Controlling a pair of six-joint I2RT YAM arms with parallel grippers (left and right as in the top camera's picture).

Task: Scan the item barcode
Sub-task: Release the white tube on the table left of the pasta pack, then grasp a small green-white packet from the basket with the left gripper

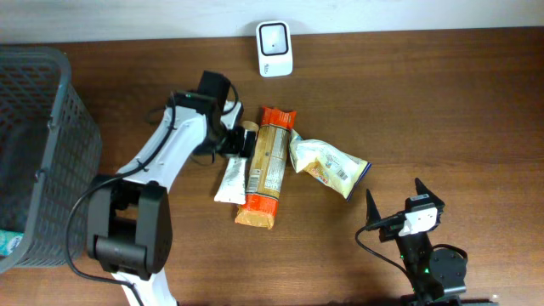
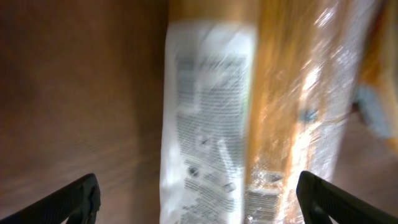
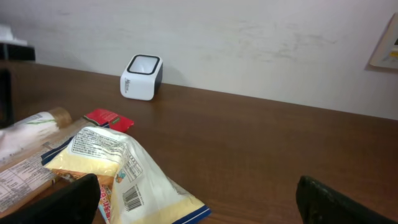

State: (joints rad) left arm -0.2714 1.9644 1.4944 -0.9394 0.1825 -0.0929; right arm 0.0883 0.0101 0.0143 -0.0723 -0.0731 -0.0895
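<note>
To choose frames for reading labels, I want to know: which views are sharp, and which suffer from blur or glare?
Left wrist: motion-blurred, print on the white packet unreadable, glare on the clear wrapper of the orange pack. Right wrist: sharp, the barcode on the yellow bag is distinct. Overhead: sharp and evenly lit, but labels too small.

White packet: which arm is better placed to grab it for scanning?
Left. The left tool, open, hangs directly over the white packet; the right tool, also open, sits beyond the yellow bag.
</note>
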